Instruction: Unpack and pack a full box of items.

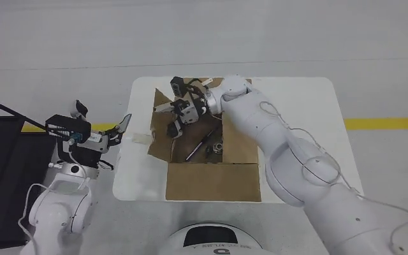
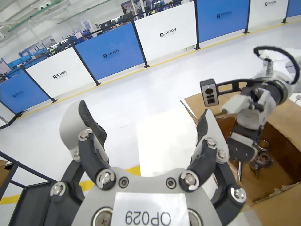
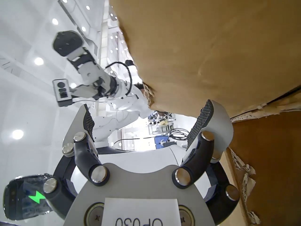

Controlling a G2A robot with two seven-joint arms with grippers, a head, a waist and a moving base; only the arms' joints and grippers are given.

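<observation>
Nearest the robot, the box (image 1: 213,182) has its front flap folded flat on the table (image 1: 299,115). Just past the flap, on the box floor, lie a thin dark rod (image 1: 201,145) and, close on its right, a small metal part (image 1: 217,148). The rod's long axis runs diagonal, near-left to far-right, so jaws coming down on it would need to sit across that line. Farther in, by the box's left wall, is the right gripper (image 3: 145,121): fingers spread wide, nothing btwn them, wrist rolled so it faces the cardboard wall and upward, not the floor. Both items lie toward the robot and a bit right of it, i.e. off the jaws' line, so I'd judge a re-aim is needed before any pick. A dark wrapped thing (image 3: 23,198) shows by its base, poss. another item; too cropped to say. The left gripper (image 2: 148,123) hangs by the table's left edge, outside the box, jaws also wide w/ nothing held. The right arm is plainly the nearer one.
</observation>
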